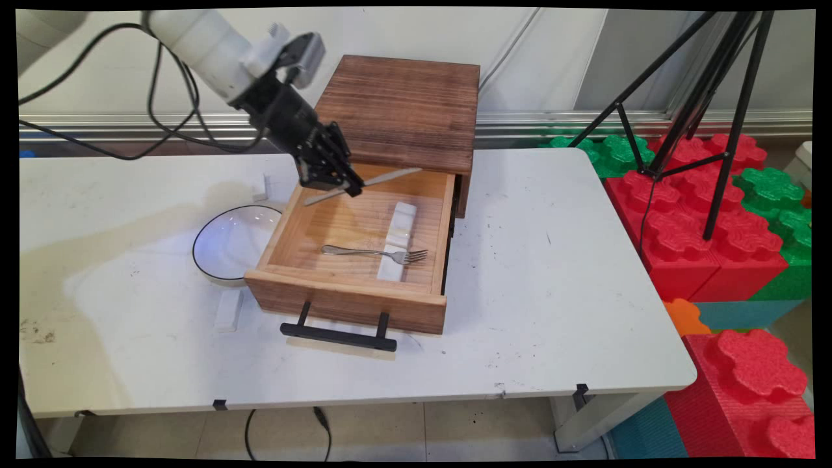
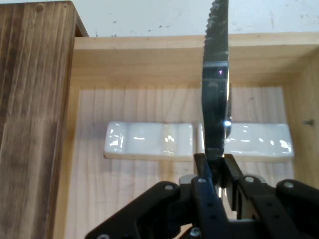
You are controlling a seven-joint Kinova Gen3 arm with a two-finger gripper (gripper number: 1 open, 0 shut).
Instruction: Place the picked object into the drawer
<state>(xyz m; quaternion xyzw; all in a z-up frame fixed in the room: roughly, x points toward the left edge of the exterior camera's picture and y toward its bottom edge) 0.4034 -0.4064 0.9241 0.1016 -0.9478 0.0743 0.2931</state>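
Gripping a serrated table knife [image 1: 364, 185] between its 2 fingers, the black gripper [image 1: 351, 188] hangs over the open wooden drawer [image 1: 354, 299], where 1 fork [image 1: 374, 251] rests across a white ceramic cutlery rest [image 1: 398, 237]; a level blade suits the hold.

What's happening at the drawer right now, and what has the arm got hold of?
The end effector is shut on a serrated knife, holding it over the open wooden drawer. Inside the drawer, a fork lies with its tines across a white ceramic rest. A black-rimmed bowl sits on the table beside the drawer.
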